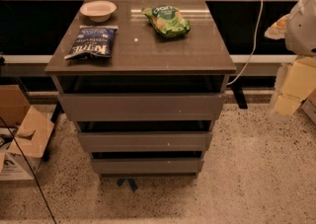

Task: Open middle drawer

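Observation:
A grey-brown cabinet with three flat, handleless drawer fronts stands in the middle of the camera view. The middle drawer is the mid-sized front, between the tallest one above it and the shortest one below it. All three fronts look pushed in, with dark gaps above each. My gripper is a blurred white and yellowish shape at the right edge, close to the camera. It is well to the right of the cabinet and touches nothing.
On the cabinet top lie a white bowl, a blue chip bag and a green chip bag. Cardboard boxes stand on the floor at left. A white cable hangs at the right rear.

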`<state>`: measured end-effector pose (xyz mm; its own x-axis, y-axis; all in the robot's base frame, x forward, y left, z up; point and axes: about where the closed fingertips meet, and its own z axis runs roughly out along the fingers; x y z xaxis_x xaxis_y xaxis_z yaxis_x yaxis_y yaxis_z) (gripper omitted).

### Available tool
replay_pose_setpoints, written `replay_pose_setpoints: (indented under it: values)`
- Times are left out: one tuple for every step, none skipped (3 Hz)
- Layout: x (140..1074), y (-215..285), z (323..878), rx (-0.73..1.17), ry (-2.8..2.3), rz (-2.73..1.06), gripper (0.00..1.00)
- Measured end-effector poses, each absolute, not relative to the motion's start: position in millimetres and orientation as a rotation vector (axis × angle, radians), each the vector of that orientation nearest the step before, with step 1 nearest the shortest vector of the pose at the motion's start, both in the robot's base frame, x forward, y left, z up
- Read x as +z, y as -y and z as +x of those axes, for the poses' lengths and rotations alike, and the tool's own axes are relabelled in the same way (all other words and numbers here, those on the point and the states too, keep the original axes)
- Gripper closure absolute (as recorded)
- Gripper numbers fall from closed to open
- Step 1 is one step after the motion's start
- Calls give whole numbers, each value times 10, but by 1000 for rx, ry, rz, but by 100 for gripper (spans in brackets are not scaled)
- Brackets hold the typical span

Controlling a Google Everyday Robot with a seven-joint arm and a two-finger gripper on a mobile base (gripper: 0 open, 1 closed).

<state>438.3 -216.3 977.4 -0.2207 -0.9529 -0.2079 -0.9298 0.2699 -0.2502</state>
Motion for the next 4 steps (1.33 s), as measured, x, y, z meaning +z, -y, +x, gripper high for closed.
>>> replay_pose_setpoints:
  values:
    - [9777, 2160, 4384, -104, -2226, -1722, 0]
    - [9695, 2110, 4423, -81, -2184, -1723, 0]
    - [9554, 1997, 4420, -91, -2110, -1721, 0]
    - [9284, 1901, 4485, -100, -2055, -1707, 0]
